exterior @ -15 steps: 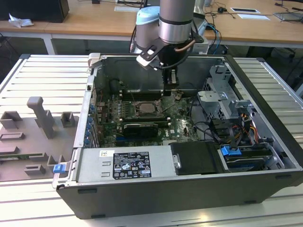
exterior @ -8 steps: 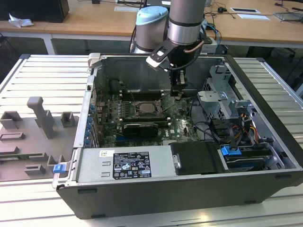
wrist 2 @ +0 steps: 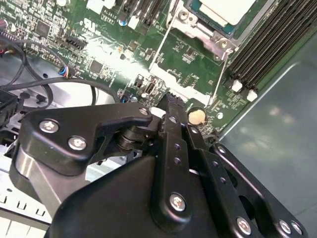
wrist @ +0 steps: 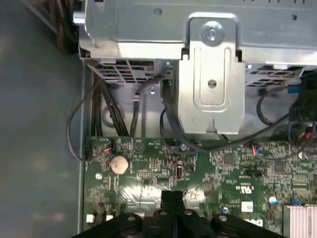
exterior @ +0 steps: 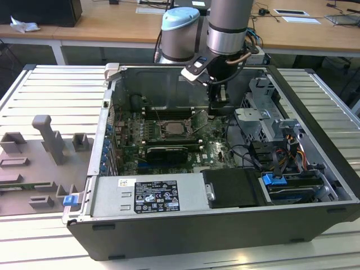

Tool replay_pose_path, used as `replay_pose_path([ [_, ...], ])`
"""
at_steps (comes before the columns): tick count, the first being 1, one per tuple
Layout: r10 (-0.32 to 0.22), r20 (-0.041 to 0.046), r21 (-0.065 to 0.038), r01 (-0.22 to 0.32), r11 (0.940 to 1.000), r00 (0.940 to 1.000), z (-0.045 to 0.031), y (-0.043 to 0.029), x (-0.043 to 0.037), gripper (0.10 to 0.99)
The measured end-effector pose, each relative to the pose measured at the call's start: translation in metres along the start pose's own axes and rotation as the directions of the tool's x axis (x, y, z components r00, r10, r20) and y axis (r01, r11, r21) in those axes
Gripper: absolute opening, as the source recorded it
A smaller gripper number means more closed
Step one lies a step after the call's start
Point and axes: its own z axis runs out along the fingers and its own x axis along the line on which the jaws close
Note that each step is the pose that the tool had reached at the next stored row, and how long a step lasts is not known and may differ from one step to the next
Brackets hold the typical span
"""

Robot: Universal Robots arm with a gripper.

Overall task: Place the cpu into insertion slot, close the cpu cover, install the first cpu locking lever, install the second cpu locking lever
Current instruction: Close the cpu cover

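Observation:
The cpu (wrist 2: 224, 9) shows as a pale square with a green rim, lying in the insertion slot (exterior: 171, 128) on the green board. Silver frame metal (wrist 2: 197, 29) edges the socket; I cannot tell if it is the cpu cover or how that stands. Two thin wire levers (wrist 2: 162, 43) run out from the socket's sides. My gripper (exterior: 218, 112) hangs inside the case to the exterior view's right of the socket, over the board near a coin cell (wrist: 119, 164). Its black fingers (wrist 2: 171, 99) are shut together with nothing between them, as the first wrist view (wrist: 173, 196) also shows.
A long black card (exterior: 167, 152) lies in front of the socket. A metal drive cage (wrist: 213, 74) with black cables (wrist: 171, 119) stands beside the gripper. The power supply (exterior: 149, 197) fills the case's front. Grey fixtures (exterior: 48, 140) sit on the table at the exterior view's left.

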Motion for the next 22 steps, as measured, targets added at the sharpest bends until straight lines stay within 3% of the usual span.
replay_pose_path([
  [8, 0.0, 0.0018, 0.003, 0.0, 1.0, 1.0, 0.0083, 0.0042, 0.0001, 0.106],
  [11, -0.001, 0.0018, 0.019, 0.001, 0.9998, 1.0, 0.0092, 0.0042, 0.0001, 0.106],
  [13, -0.001, 0.0012, 0.041, 0.001, 0.9991, 1.0, 0.0092, 0.0042, 0.0001, 0.106],
  [15, -0.001, 0.0008, 0.057, 0.001, 0.9984, 1.0, 0.0092, 0.0042, 0.0001, 0.106],
  [18, -0.001, 0.0007, 0.061, 0.001, 0.9981, 1.0, 0.0092, 0.0025, 0.0002, 0.106],
  [22, -0.002, 0.0008, 0.061, 0.002, 0.9981, 1.0, 0.0087, -0.0119, 0.0005, 0.106],
])
